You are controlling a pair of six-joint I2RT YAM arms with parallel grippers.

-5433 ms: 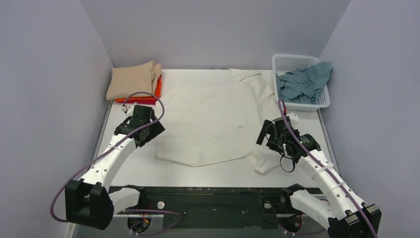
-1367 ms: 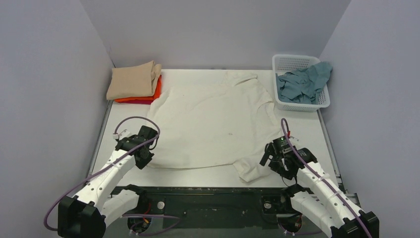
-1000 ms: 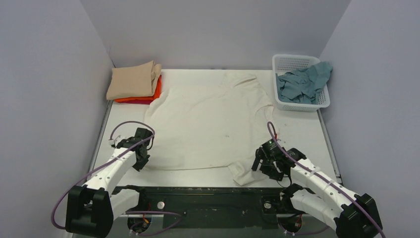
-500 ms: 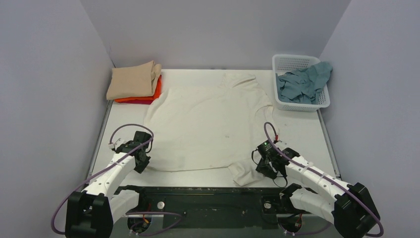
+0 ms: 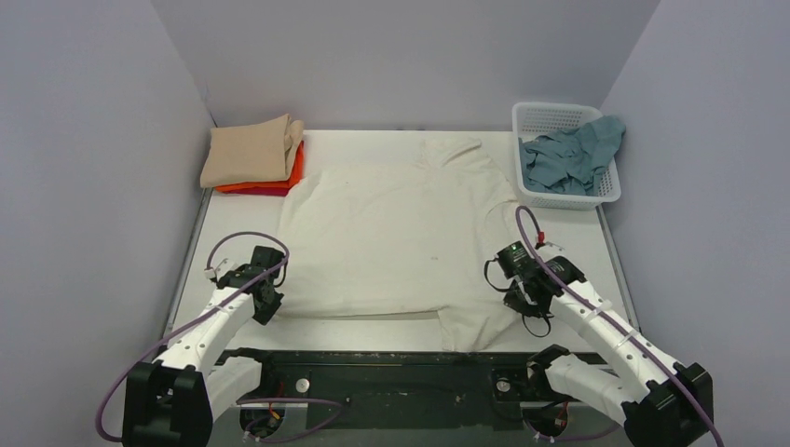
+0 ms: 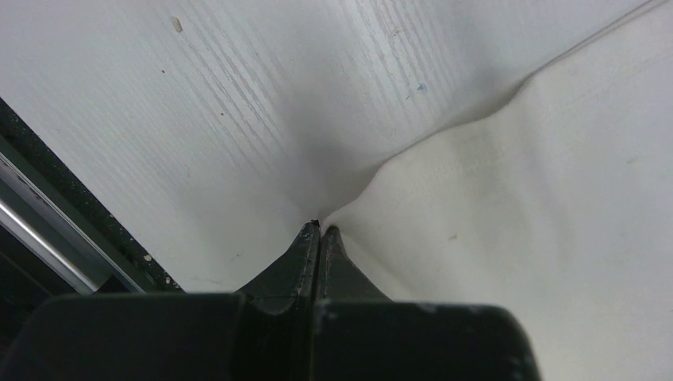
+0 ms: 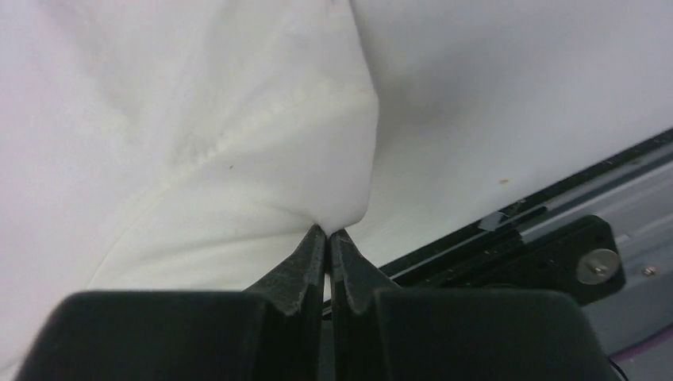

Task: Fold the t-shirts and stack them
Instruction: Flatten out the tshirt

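Left gripper (image 6: 319,232): jaws pinched tight together on the near-left hem corner of the cream-white t-shirt (image 5: 391,233); the cloth draws to a point right at the tips, and the rest of the shirt runs away ahead and to that gripper's right. Right gripper (image 7: 328,232): jaws likewise closed to a hairline, nipping a rolled fold of the same shirt's near-right edge; the cloth fans out ahead and to its left, a stitched seam curving just off the tips. The shirt lies mostly flat on the table (image 5: 578,251) between the two grippers, collar at the right end, a few faint specks on the fabric, and the right sleeve bunched in a flap beside the right gripper. Teal-blue t-shirt (image 5: 568,154) is crumpled in the basket (image 5: 559,110), well beyond the right gripper. Tan t-shirt (image 5: 247,154) sits folded on orange (image 5: 296,168) and red (image 5: 251,191) ones, well beyond the left gripper.
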